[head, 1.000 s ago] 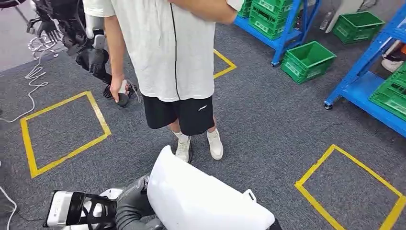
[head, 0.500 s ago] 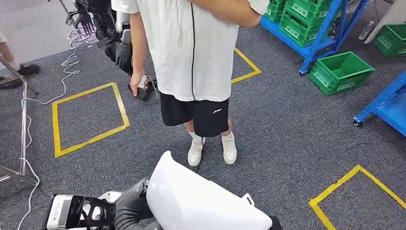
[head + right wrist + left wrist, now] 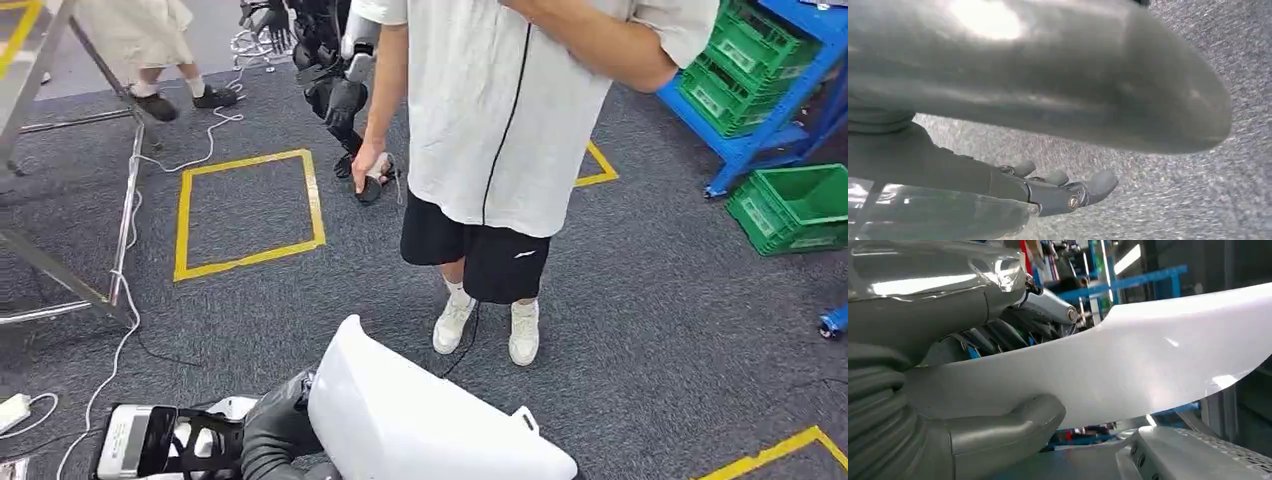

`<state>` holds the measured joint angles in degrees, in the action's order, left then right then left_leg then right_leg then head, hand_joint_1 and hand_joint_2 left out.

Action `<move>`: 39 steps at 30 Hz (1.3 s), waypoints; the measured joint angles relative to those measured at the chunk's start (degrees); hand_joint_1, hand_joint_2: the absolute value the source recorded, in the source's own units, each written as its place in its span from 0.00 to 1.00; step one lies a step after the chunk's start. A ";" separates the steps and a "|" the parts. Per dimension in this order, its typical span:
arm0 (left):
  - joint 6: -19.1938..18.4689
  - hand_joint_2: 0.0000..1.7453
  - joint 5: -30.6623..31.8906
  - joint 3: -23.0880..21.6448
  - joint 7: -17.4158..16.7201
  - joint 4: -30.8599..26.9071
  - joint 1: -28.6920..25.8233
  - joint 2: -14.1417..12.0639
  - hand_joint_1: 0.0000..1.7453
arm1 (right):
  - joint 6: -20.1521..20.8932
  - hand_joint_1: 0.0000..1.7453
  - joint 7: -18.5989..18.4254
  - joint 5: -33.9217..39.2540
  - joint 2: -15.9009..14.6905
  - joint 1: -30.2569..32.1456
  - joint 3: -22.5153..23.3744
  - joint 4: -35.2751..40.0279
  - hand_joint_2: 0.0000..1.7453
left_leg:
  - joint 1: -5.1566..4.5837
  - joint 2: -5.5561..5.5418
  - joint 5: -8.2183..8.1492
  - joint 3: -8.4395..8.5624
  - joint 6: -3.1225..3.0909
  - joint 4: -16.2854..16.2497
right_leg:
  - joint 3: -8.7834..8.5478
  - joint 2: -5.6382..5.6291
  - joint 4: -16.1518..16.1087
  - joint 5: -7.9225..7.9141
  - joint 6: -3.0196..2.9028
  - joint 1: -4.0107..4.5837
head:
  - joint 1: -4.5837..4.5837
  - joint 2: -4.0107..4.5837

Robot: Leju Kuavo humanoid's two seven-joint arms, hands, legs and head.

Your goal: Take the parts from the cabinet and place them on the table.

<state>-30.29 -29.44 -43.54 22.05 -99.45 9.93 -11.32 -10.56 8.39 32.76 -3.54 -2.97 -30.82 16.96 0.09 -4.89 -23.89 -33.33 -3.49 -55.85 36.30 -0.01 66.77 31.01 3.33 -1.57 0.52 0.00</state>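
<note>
**Carrying the white panel across the grey carpet, person dead ahead**

Grey carpet floor (image 3: 640,300) with yellow tape squares (image 3: 245,210) marked on it, blue racking with green plastic crates (image 3: 795,205) off to one side. Part of a table shows at the left edge, no cabinet visible from here.

The left hand (image 3: 973,435) has its thick grey thumb pressed up under the large smooth white curved plastic panel (image 3: 420,420), dark fingers over the other face, so it's clamping the panel near one edge. The panel sits low and close against the robot's front in the head view, reaching from the left hand over toward the right side.

The right hand (image 3: 1068,192) is under the panel's far end with its fingers stretched out and nothing plainly between them. Whether it's propping up the panel or just hanging below it, I can't tell.

Further out: a person in a white T-shirt and black shorts (image 3: 500,150) stands just past the panel, holding a small dark controller (image 3: 372,182). Behind them is another dark robot (image 3: 335,60), and the table's metal frame (image 3: 90,200) with white cable (image 3: 120,340) trailing on the floor.

My take on handling: it looks stiff, light for its size, and glossy enough to slip. It's wide, so one edge pinch will let it swing. I'd take both ends, palms underneath.
</note>
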 joint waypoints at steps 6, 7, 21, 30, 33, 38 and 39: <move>-0.02 1.00 0.04 0.00 -0.13 0.00 -0.10 0.00 1.00 | 0.15 0.00 0.00 -0.02 0.07 -0.26 -0.02 -0.07 0.00 | 0.26 -2.62 -0.82 -0.76 2.21 -1.12 | -4.22 -1.54 -8.85 -3.73 -2.01 0.39 | 0.02 0.00; -0.02 1.00 0.04 0.02 -0.15 0.00 -0.09 -0.02 1.00 | 0.28 0.00 0.02 -0.06 0.30 -0.34 -0.02 -0.07 0.00 | 0.41 -2.46 -1.07 -0.85 2.43 -1.48 | -4.38 -1.00 -9.18 -3.96 -2.48 -0.28 | 0.05 0.00; -0.13 1.00 0.07 0.13 -0.31 0.07 0.15 -0.15 1.00 | 0.52 0.00 0.02 -0.15 0.61 -0.06 -0.02 -0.26 0.00 | -1.32 7.87 -0.85 -2.03 0.20 -2.35 | -6.58 6.92 -9.64 -1.81 -3.11 1.58 | 0.35 0.00; -0.20 1.00 0.11 -0.11 -0.44 -0.15 0.17 0.15 1.00 | 0.83 0.00 0.07 -0.15 0.17 0.51 -0.04 -0.44 0.00 | -0.01 0.40 0.53 0.16 0.09 0.64 | 1.06 0.18 2.80 1.28 -0.80 -0.08 | 0.00 0.00; -0.20 1.00 0.11 -0.13 -0.44 -0.13 0.03 0.13 1.00 | 0.94 0.00 0.06 -0.17 0.26 0.45 -0.04 -0.46 0.00 | 0.19 -1.57 -0.49 -0.21 1.70 -0.91 | -3.71 -3.17 -8.00 -3.36 0.68 -0.68 | -0.26 0.00; -0.26 1.00 -0.04 -0.09 -0.46 -0.15 -0.08 -0.02 1.00 | 0.94 0.00 0.15 -0.20 0.20 0.13 -0.04 -0.50 0.00 | 0.83 -2.06 -0.93 -1.12 2.97 -1.91 | -4.38 -1.38 -8.72 -3.80 -2.31 -0.60 | 0.04 0.00; -0.24 1.00 -0.15 -0.02 -0.44 -0.15 0.02 -0.09 1.00 | 0.94 0.00 0.20 -0.20 0.11 0.15 -0.04 -0.50 0.00 | 0.51 1.22 -2.19 -1.97 3.14 -3.87 | -4.55 -0.93 -8.72 -3.67 -2.86 -0.43 | 0.33 0.00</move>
<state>-30.53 -29.59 -43.56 21.62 -99.60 9.96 -11.41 -9.62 8.59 32.57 -3.43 -2.82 -30.86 16.46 0.60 -3.67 -26.07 -35.29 -0.35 -59.73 31.75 -0.94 58.05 27.35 0.47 -2.01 0.85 0.00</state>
